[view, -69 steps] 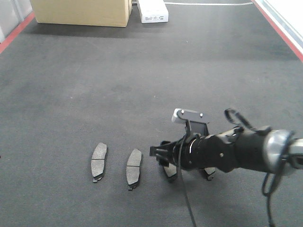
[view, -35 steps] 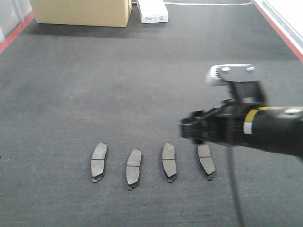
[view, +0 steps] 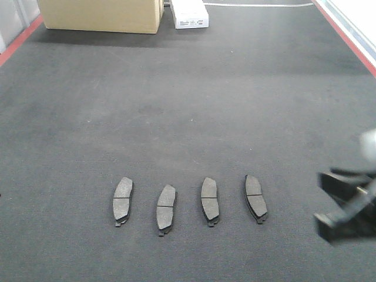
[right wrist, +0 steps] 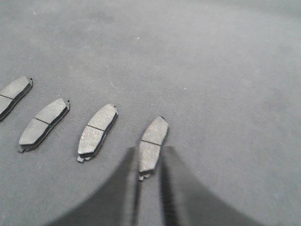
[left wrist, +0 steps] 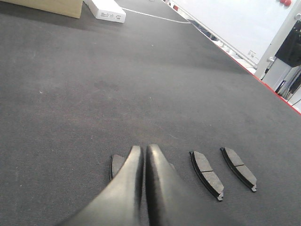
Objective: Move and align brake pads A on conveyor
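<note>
Several brake pads A lie side by side in a row on the dark conveyor (view: pixel 188 106): the leftmost (view: pixel 123 200), then one (view: pixel 166 208), another (view: pixel 209 200) and the rightmost (view: pixel 255 198). My right gripper (view: pixel 332 202) is blurred at the lower right edge, well clear of the row, with its jaws apart and empty. In the right wrist view the right gripper (right wrist: pixel 149 153) frames the rightmost pad (right wrist: pixel 151 147), which rests on the belt beyond the tips. My left gripper (left wrist: pixel 143 149) is shut on nothing and hides part of a pad (left wrist: pixel 116 165). Two pads (left wrist: pixel 206 174) (left wrist: pixel 239 167) lie to its right.
A cardboard box (view: pixel 100 14) and a white box (view: pixel 189 14) stand at the belt's far end. Red edge strips run along the left (view: pixel 17 41) and right (view: pixel 346 35) sides. A white wall (left wrist: pixel 235 23) borders the belt.
My right arm has risen from the two right-hand pads and pulled back to the lower right. Both pads now lie uncovered in the row. The two left pads have not moved.
</note>
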Robot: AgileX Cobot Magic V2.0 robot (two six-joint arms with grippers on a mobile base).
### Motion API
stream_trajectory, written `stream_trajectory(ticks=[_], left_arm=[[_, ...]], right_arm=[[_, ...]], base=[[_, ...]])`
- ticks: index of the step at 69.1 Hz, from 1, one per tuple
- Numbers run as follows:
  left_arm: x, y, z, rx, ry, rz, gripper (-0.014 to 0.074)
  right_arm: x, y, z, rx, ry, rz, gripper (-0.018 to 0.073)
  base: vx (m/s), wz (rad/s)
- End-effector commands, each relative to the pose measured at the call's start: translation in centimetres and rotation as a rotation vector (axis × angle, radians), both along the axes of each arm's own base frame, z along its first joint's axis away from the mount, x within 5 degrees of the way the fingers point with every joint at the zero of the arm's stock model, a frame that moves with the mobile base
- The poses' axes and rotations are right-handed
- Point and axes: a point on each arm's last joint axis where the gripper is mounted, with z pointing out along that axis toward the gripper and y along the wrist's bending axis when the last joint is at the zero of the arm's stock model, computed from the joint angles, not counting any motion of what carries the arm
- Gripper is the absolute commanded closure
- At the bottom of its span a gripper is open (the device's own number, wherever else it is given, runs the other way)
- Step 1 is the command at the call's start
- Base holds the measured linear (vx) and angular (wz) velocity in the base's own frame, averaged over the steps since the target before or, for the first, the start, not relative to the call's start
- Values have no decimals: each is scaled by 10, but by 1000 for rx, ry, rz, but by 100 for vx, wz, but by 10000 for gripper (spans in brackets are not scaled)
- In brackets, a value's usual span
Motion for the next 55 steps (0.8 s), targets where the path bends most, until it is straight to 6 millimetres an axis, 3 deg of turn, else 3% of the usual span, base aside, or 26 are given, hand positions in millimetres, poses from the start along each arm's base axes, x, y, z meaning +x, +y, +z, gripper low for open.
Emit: stream_trajectory(ticks=[1, 16, 55], left_arm=[[0, -3, 11, -17, -56, -31, 602], [0, -3, 11, -17, -56, -31, 602], [0, -3, 11, -17, -56, -31, 602]], right_arm=[[-14, -8, 10, 36, -127, 22, 570], [-36, -22, 6, 77, -196, 21, 566], [-37, -22, 6, 81, -203, 20, 566]], base=[[0, 0], [0, 0], [0, 0]])
